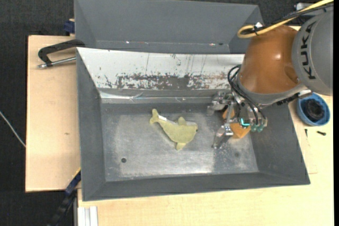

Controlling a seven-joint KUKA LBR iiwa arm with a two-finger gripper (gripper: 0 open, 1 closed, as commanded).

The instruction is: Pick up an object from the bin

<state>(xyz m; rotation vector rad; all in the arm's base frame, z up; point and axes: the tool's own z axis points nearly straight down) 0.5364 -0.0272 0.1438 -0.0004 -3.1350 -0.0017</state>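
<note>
1 pale dolphin toy (177, 131) mid-floor, gripper (219, 123) near bin wall (276, 143)

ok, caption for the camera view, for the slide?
KUKA arm's tool low at the right of the grey bin, apart from a pale yellow-green whale-shaped toy lying mid-floor.

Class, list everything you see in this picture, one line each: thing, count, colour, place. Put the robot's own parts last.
bin: one, grey metal, centre of the view.
toy animal: one, pale yellow-green, lying flat in the middle of the bin floor, apart from the gripper.
dark spot: one, black, front-left of the floor; too small to identify.
gripper: one, metal, fingers apart, low over the floor's right side.
arm: one, grey with an orange cover, reaching in from the right.
</note>
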